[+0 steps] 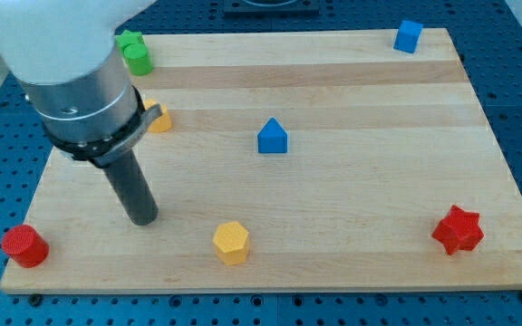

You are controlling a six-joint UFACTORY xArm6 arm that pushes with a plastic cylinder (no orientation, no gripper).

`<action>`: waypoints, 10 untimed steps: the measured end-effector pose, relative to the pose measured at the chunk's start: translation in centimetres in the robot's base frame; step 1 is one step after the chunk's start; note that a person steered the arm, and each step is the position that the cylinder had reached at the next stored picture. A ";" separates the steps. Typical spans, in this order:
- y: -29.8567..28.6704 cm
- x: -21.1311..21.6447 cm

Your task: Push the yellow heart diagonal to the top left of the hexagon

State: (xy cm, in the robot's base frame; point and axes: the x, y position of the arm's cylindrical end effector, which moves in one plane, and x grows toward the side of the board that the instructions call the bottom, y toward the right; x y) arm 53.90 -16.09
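Note:
The yellow hexagon (231,242) lies near the view's bottom, left of centre. A yellow block, likely the heart (159,119), sits at the left, partly hidden behind the arm's body. My tip (142,219) rests on the board left of the hexagon and below the yellow heart, touching neither.
A green block (135,52) sits at the top left, partly hidden by the arm. A blue triangle-topped block (273,137) is at centre. A blue cube (408,36) is at the top right. A red star (458,230) is at the bottom right, a red cylinder (24,245) at the bottom left.

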 end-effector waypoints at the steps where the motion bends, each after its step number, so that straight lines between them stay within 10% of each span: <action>1: -0.7 -0.6; 10: -6.1 -4.6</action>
State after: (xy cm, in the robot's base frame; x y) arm 49.35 -22.17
